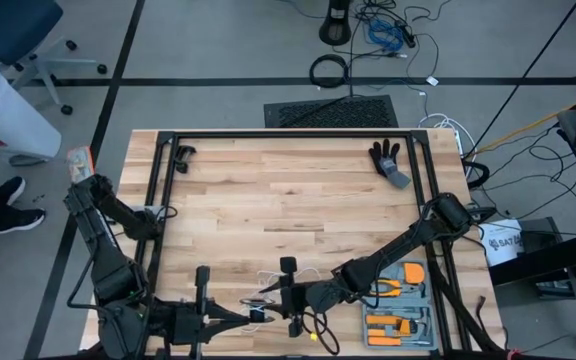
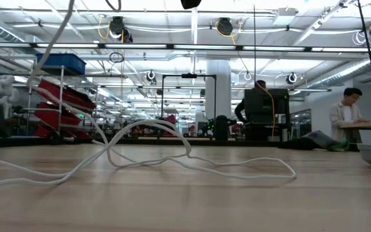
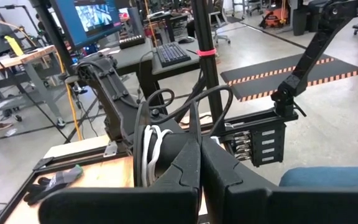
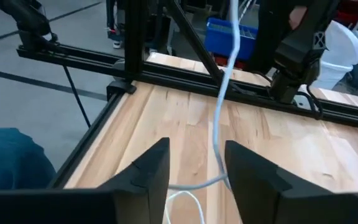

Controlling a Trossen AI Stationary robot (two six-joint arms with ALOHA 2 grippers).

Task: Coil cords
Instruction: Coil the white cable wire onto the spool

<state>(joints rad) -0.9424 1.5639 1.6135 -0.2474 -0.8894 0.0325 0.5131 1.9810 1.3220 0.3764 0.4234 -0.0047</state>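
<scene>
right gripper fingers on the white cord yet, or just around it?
Apart. In the right wrist view the white cord hangs in the gap between the open right gripper fingers, with wood visible on either side of it.

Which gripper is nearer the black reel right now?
Left. The left gripper is shut on the reel; the right gripper stands open beside it, around the white cord.

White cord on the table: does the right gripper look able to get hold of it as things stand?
Probably yes. The right gripper is open, and the white cord runs down right between its fingers with nothing in the way. The left gripper is shut on the reel close by.
</scene>
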